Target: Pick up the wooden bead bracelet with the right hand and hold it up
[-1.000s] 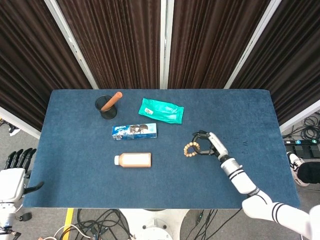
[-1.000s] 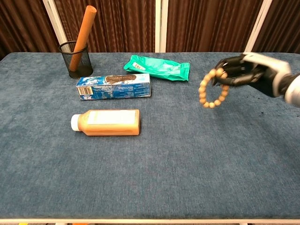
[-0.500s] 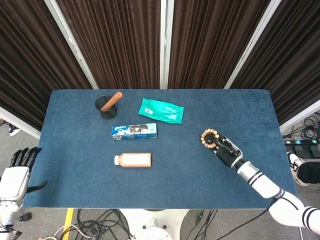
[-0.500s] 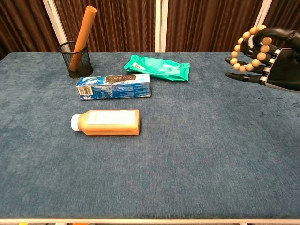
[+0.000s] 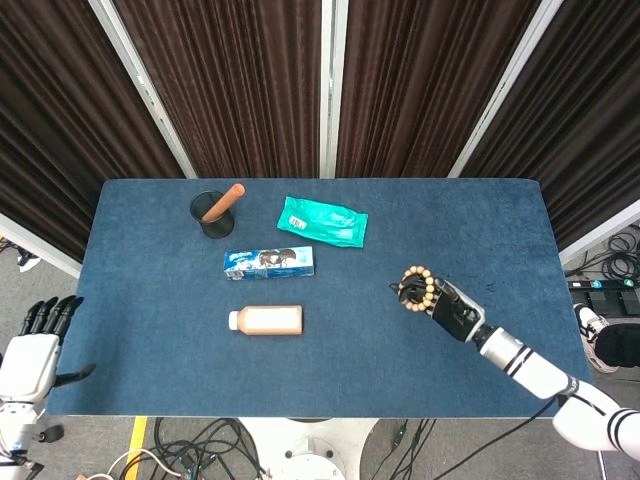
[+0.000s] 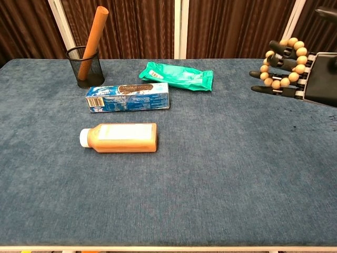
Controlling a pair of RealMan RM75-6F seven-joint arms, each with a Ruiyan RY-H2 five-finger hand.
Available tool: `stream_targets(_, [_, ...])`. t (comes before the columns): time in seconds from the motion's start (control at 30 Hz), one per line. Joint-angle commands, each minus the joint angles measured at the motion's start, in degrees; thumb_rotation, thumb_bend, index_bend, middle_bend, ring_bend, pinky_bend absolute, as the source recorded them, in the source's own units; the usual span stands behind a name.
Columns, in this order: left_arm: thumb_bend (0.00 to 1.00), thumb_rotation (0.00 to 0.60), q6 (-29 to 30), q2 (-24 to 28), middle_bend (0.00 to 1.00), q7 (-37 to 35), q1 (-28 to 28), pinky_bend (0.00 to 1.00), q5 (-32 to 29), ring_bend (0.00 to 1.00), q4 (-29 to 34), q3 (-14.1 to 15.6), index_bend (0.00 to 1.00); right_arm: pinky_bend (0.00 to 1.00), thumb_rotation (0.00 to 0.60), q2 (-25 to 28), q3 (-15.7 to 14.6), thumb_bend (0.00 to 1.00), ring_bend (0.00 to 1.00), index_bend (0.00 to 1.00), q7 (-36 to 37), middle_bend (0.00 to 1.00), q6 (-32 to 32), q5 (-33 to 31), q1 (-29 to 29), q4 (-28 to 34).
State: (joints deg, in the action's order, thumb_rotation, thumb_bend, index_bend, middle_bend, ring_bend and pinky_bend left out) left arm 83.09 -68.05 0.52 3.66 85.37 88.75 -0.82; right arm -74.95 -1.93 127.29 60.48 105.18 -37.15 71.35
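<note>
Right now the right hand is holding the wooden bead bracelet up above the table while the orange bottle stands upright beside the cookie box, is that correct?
Not quite: the orange bottle lies on its side, as the chest view shows. The rest holds: the right hand holds the wooden bead bracelet above the table, and the bottle is beside the cookie box.

Matt wooden bracelet (image 6: 285, 62); glossy green packet (image 6: 178, 76); napped blue tablecloth (image 6: 210, 174).

Right hand (image 6: 303, 74) holds the wooden bead bracelet (image 6: 285, 61) looped over its fingers above the table (image 6: 210, 174)
</note>
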Motion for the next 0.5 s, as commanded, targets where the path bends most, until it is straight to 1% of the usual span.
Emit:
stream_targets(0.03, [0.0,0.6,-0.39,-0.13,0.07,-0.09,0.14,0.0,-0.09,0.01,-0.07,0.12,0.08,0.0,0.254,-1.66,1.61,0.0,0.16,0.4,-23.03,0.47,-5.73,-7.67,-1.53,3.12])
stream_targets(0.13, [0.0,0.6,-0.65,-0.22,0.07,-0.12,0.27,0.0,-0.24,0.01,-0.1,0.11,0.08,0.0,0.251,-2.11,2.75,0.0,0.16,0.45,-30.14,0.47,-8.63,-11.05,-2.51,4.75])
stream_targets(0.2, [0.0,0.6,-0.6,-0.31,0.07,-0.09,0.28,0.0,-0.3,0.01,-0.09,0.07,0.08,0.0,0.23,-2.76,3.55,0.0,0.16,0.45,-34.86,0.47,-10.7,-13.41,-3.22,5.91])
stream_targets(0.23, [0.0,0.6,-0.57,-0.33,0.07,-0.08,0.28,0.0,-0.33,0.01,-0.07,0.05,0.08,0.0,0.211,-2.98,3.76,0.01,0.16,0.45,-35.98,0.47,-11.45,-14.03,-3.6,6.42])
stream_targets(0.33, [0.0,0.6,-0.91,-0.48,0.07,-0.36,0.38,0.0,-0.64,0.01,-0.21,0.02,0.08,0.0,0.168,-3.25,4.0,0.05,0.16,0.45,-35.28,0.46,-13.45,-14.64,-5.1,7.19])
stream_targets(0.43, [0.0,0.6,-0.94,-0.57,0.07,-0.33,0.26,0.0,-0.95,0.01,-0.32,0.07,0.08,0.0,0.136,-3.7,3.91,0.0,0.15,0.44,-34.34,0.44,-15.06,-14.97,-6.3,6.87])
stream_targets(0.5, [0.0,0.6,-1.02,-0.68,0.07,-0.57,0.25,0.0,-1.15,0.01,-0.47,0.03,0.08,0.0,0.13,-3.77,3.28,0.0,0.11,0.42,-31.13,0.41,-15.14,-13.45,-7.18,6.91])
